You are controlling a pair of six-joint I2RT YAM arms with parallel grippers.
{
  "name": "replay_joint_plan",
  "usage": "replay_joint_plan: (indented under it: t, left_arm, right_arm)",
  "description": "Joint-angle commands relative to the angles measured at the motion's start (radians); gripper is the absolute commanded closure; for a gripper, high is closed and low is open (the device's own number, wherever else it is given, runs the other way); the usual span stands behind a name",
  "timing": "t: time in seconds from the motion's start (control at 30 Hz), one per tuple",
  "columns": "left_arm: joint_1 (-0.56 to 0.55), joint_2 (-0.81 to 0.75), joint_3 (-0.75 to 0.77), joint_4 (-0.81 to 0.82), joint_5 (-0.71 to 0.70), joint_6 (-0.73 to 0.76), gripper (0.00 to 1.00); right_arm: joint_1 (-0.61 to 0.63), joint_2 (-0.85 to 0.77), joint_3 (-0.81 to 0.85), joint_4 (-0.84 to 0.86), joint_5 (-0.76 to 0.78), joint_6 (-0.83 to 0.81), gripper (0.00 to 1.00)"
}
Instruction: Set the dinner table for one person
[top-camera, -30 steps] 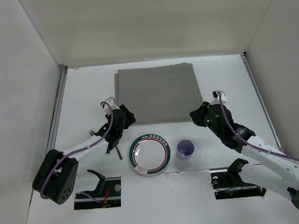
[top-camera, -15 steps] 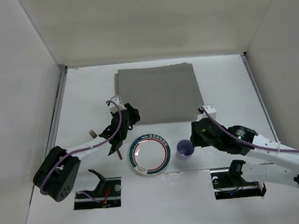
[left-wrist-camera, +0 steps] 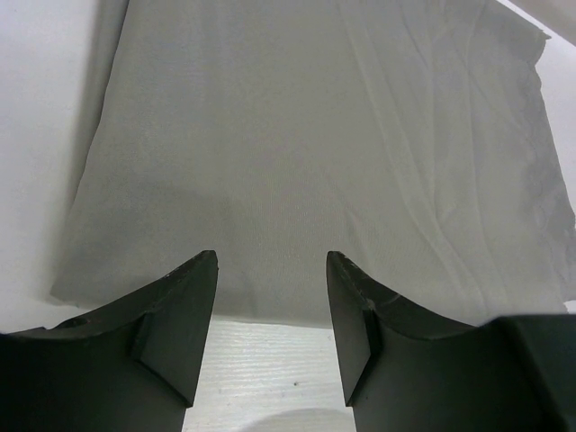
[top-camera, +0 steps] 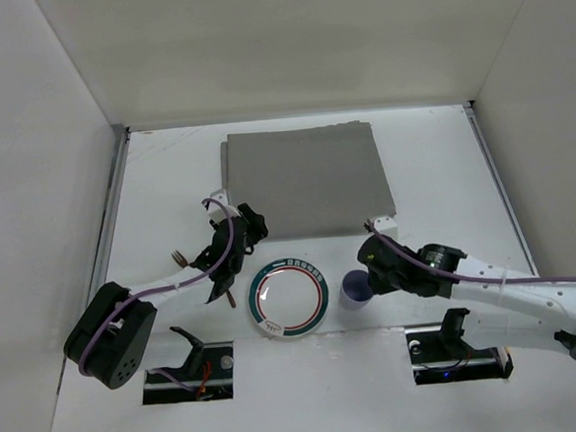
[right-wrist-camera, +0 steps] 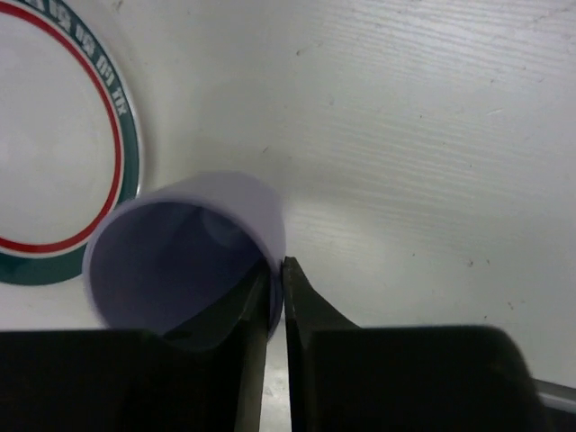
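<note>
The white dinner table (top-camera: 157,181) bears a grey cloth mat (top-camera: 305,180) at the back. A white plate with a red and green rim (top-camera: 288,297) lies near the front, with a purple cup (top-camera: 354,291) right of it. My right gripper (top-camera: 369,275) is shut and empty beside the cup; in the right wrist view both fingers are together at the cup's rim. My left gripper (top-camera: 241,229) is open and empty over the mat's near left corner; the left wrist view shows the gripper (left-wrist-camera: 272,261) above the mat's edge (left-wrist-camera: 315,135).
A fork (top-camera: 180,255) lies on the table left of the left arm. A dark utensil (top-camera: 229,295) lies beside the plate's left edge, partly under the arm. White walls enclose the table. The plate (right-wrist-camera: 54,135) shows left of the cup in the right wrist view.
My right arm has moved toward the front and down to the purple cup and its shut fingers are now at the cup's rim. My left gripper has shifted slightly right, still open.
</note>
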Motion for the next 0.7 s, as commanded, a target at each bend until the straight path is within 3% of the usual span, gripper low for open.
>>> replay_joint_plan:
  t: [0.0,0.17,0.3,0.47,0.67]
  left_arm:
    - [0.0,-0.025,-0.007,0.061,-0.018,0.0,0.51]
    - [0.011,-0.03,-0.01,0.061,-0.016,0.0,0.5]
    - [0.039,-0.044,-0.012,0.061,-0.017,0.014,0.5]
    - [0.059,-0.057,-0.026,0.061,0.013,0.014,0.5]
    - [0.114,-0.09,-0.05,0.051,0.026,0.012,0.49]
  right_arm:
    - [-0.036,0.009,-0.008,0.089,-0.032,-0.021,0.9]
    - [-0.096,-0.071,0.099,0.089,-0.041,-0.067,0.94]
    - [-0.275,-0.03,0.25,0.191,-0.061,-0.192,0.93]
    - [-0.513,0.29,0.499,0.4,-0.178,-0.33,0.92]
    - [-0.685,0.748,0.935,0.337,-0.193,-0.392,0.92]
